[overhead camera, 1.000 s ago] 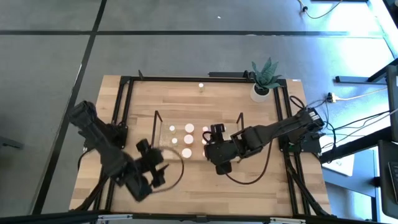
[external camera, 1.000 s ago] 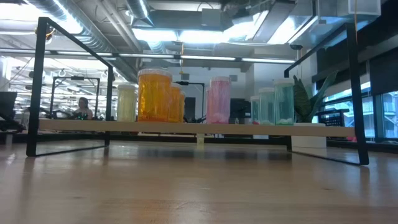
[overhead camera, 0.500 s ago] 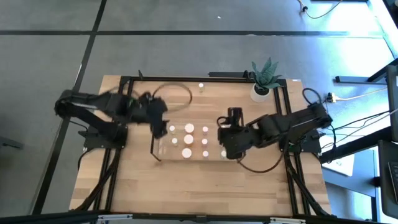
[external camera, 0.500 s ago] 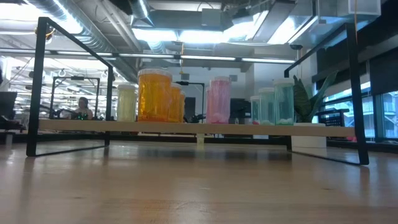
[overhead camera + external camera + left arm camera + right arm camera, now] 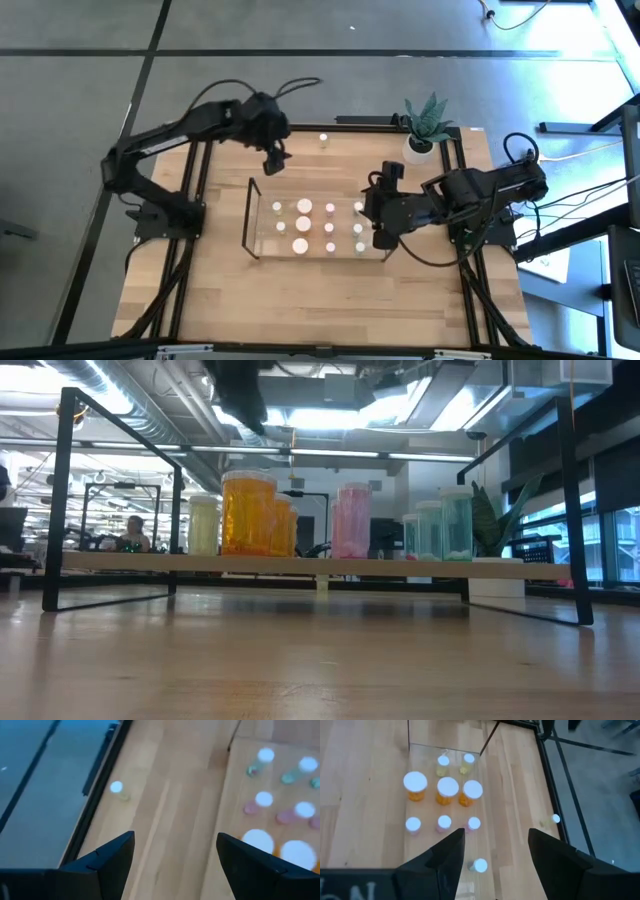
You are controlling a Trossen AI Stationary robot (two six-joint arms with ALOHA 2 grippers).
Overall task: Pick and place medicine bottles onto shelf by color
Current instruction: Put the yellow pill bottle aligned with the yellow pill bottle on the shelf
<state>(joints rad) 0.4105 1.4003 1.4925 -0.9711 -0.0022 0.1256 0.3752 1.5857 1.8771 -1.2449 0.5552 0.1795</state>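
We hold our left gripper wide open and empty toward the lone small white-capped bottle at the table's far edge, the only one off the clear dark-framed shelf, while our right gripper waits open beside it.

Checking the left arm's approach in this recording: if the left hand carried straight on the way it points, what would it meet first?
The left hand, open and empty, points down at bare table. That wood is likely first; the lone bottle and the shelf lie off to either side, though depth is uncertain.
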